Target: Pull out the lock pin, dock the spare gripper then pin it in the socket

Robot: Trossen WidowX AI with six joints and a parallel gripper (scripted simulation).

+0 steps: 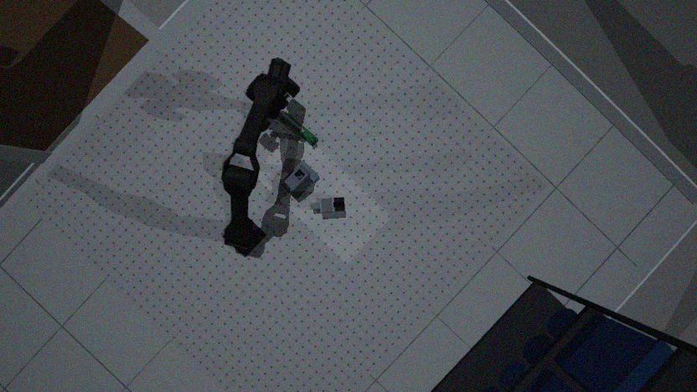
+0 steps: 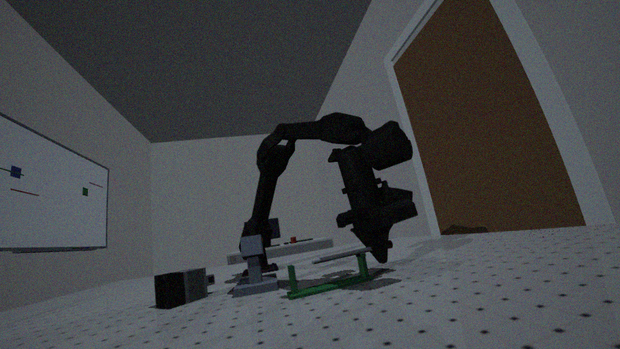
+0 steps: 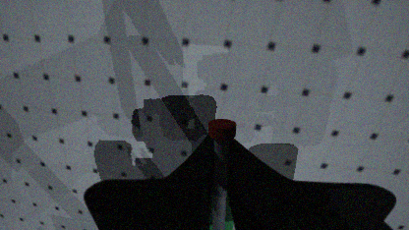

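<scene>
My gripper (image 2: 381, 257) (image 3: 217, 137) is shut on the lock pin (image 2: 340, 256) (image 3: 222, 129), just below its red head. The pin's grey shaft slants slightly down away from the fingers, over the green cradle (image 1: 307, 135) (image 2: 325, 289). It passes at the top of the cradle post nearer my fingers; I cannot tell if they touch. Its tip is short of the other post in the exterior view. The socket mount (image 1: 306, 181) (image 2: 252, 245) stands upright with no pin through it. The spare gripper (image 1: 332, 208) (image 2: 192, 287) lies beside the mount, its spigot pointing left in the top view.
The arm's base (image 1: 243, 237) stands left of the mount in the top view. The mount and spare gripper are close together. A dark rack (image 1: 555, 360) with blue contents is at the lower right. A low pale bar (image 2: 303, 247) with a red button is behind the cradle in the exterior view.
</scene>
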